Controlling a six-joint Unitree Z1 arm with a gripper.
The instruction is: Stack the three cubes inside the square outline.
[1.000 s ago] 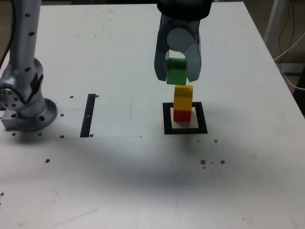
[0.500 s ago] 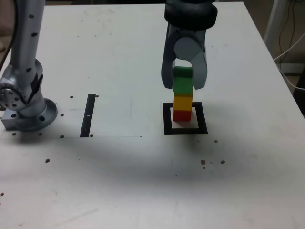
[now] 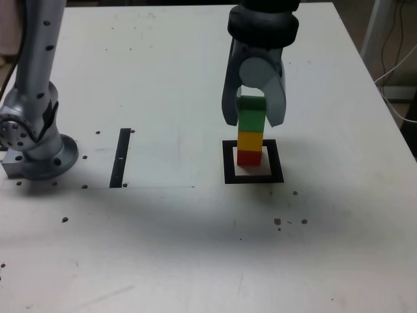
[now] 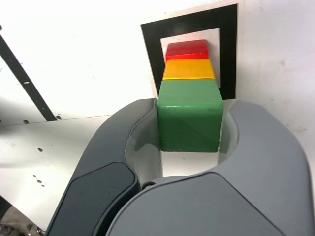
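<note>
Green cube [image 3: 251, 111], aligned over yellow cube [image 3: 250, 141] for stacking; pincer [image 3: 253, 122] flanks green closely, grip or release unclear.

Three cubes [image 3: 250, 142] stacked inside square outline [image 3: 276, 160], strip [image 3: 120, 158] apart
</note>
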